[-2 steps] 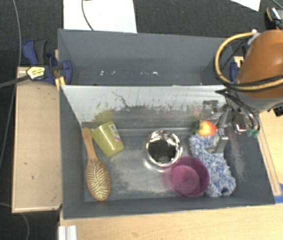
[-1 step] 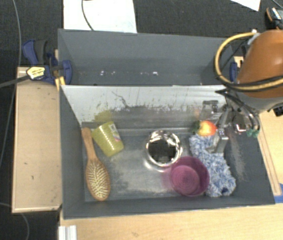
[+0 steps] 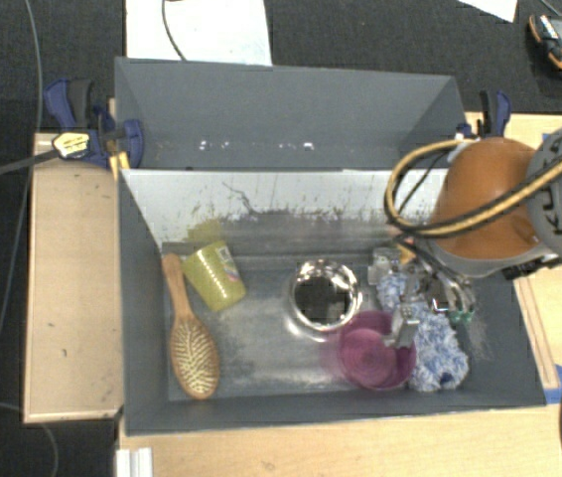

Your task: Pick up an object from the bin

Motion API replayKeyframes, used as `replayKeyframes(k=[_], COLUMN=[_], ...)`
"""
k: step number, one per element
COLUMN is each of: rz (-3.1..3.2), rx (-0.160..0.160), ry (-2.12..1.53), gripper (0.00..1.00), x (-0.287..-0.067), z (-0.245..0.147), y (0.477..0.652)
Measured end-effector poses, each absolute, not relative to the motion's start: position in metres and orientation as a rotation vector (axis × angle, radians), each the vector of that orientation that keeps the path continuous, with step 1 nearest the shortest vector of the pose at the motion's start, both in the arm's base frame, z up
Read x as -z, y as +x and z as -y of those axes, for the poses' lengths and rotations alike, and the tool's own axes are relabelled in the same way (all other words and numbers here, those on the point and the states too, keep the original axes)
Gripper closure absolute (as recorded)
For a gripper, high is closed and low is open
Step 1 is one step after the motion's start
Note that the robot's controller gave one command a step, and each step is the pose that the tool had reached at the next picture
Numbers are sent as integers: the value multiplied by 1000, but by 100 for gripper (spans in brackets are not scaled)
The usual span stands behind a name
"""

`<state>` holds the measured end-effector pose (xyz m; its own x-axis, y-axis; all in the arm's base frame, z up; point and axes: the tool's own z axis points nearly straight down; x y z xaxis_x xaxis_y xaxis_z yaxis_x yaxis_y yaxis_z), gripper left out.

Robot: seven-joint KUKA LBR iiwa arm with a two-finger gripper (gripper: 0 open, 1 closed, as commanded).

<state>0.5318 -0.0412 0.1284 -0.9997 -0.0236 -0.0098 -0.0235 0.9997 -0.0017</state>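
Observation:
My gripper (image 3: 412,304) hangs low at the right end of the bin, over a crumpled blue and white cloth (image 3: 438,358). The cloth lies against the right wall and partly under the gripper. Just left of it a purple cup (image 3: 368,358) stands upright; its right rim is right by the gripper. A shiny metal bowl (image 3: 321,298) stands behind the purple cup, left of the gripper.
A yellow cup (image 3: 213,276) lies tipped at the back left. A wooden hairbrush (image 3: 192,346) lies along the left wall, bristles up. The arm with its orange cover and cables comes in over the right rim.

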Motion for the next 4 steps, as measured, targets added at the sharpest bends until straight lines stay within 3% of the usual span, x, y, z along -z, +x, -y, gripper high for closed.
replayKeyframes(k=[1, 2, 3, 4], rz=[-3125, -3135, -3117, -3117], rx=[4, -2, 6, 6], ry=[-55, -16, 14, 13], gripper=[0, 0, 100, 100], x=[-111, -70, -71, -71], z=[53, 11, 26, 26], y=[536, 517, 509, 509])
